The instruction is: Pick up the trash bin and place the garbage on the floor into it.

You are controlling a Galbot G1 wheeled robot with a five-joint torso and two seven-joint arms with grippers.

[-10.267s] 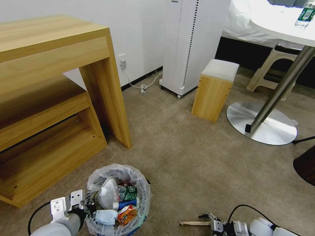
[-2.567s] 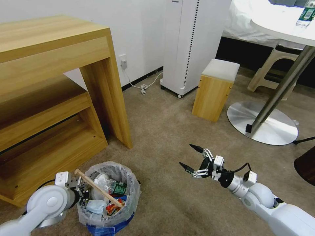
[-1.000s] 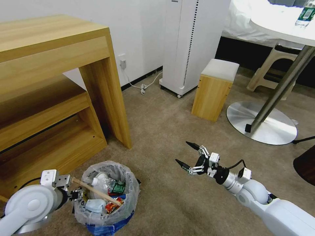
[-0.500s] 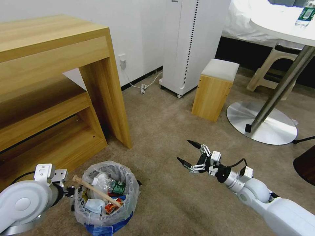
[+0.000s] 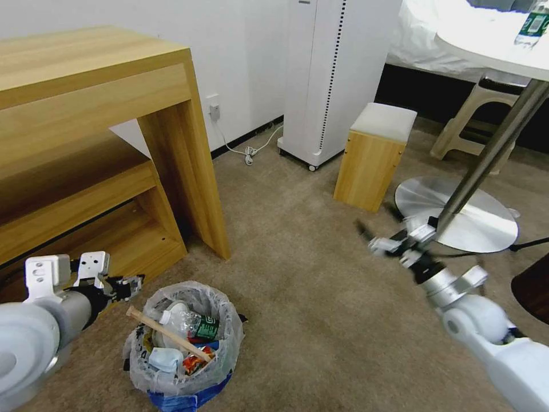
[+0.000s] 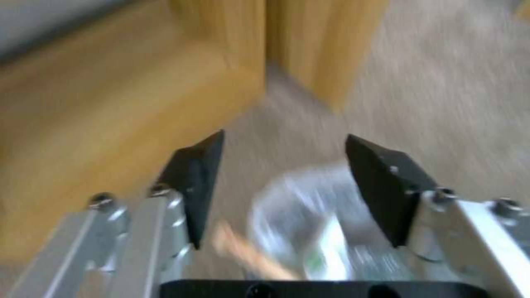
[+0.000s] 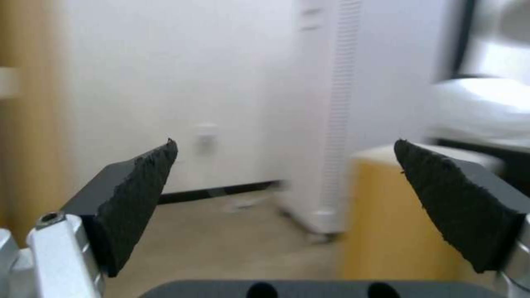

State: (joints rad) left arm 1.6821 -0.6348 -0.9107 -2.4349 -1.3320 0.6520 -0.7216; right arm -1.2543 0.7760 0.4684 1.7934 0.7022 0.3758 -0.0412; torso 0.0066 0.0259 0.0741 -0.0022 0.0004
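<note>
Trash bin (image 5: 182, 366): small, round, blue, lined with a clear plastic bag that folds over the rim. Stands upright on the floor (image 5: 309, 297), a beige carpet, just in front of the wooden shelf unit (image 5: 97, 171). Neither arm is touching it.

Contents: garbage (image 5: 183, 343) heaped to the rim, including a green-labelled clear bottle (image 5: 194, 326), white tissue and a red wrapper. A wooden stick (image 5: 166, 335) lies slanted across the heap, one end poking over the bag's edge; being longer than the opening, it rests on top rather than sinking in.

Left hand (image 5: 123, 283): raised just beside and above the bin, on the shelf-unit side. The left wrist view shows the left hand (image 6: 281, 186) with its fingers apart and nothing between them, the bin's bag below. Judged to be clear of the rim, with the bin free-standing.

Right hand (image 5: 394, 234): lifted well away from the bin, over open carpet near the round metal table base (image 5: 457, 214) and wooden stool (image 5: 374, 154). The right wrist view shows the right hand (image 7: 287, 207) spread wide and empty.

Carpet around the bin: no loose litter visible; collection judged finished or nearly so.
</note>
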